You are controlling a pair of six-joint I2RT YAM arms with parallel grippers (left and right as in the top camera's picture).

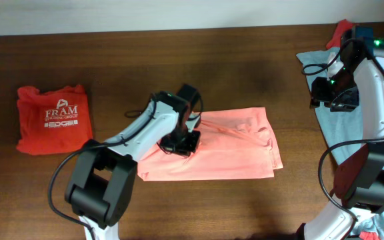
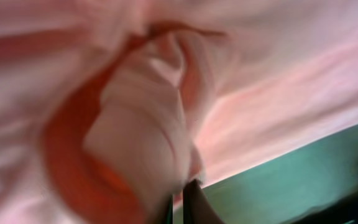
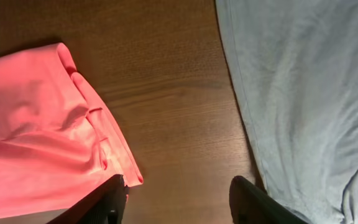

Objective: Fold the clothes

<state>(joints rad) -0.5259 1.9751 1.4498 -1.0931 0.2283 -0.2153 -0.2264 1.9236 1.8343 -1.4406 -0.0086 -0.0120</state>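
While the left gripper [image 1: 181, 142] pinches bunched salmon-pink T-shirt [image 1: 239, 143] between nearly closed jaws, it should lift low and carry that edge across evenly. The right gripper [image 3: 178, 200] gapes empty, with the pink hem beside one jaw and the grey-blue T-shirt [image 3: 303, 93] beside the other.

A dark brown wooden bench [image 1: 245, 207] fills the overhead view, its grain running lengthwise. A pale strip [image 1: 145, 13] lies beyond the far edge. Close up, the wood [image 3: 166, 93] shows a soft, even sheen.
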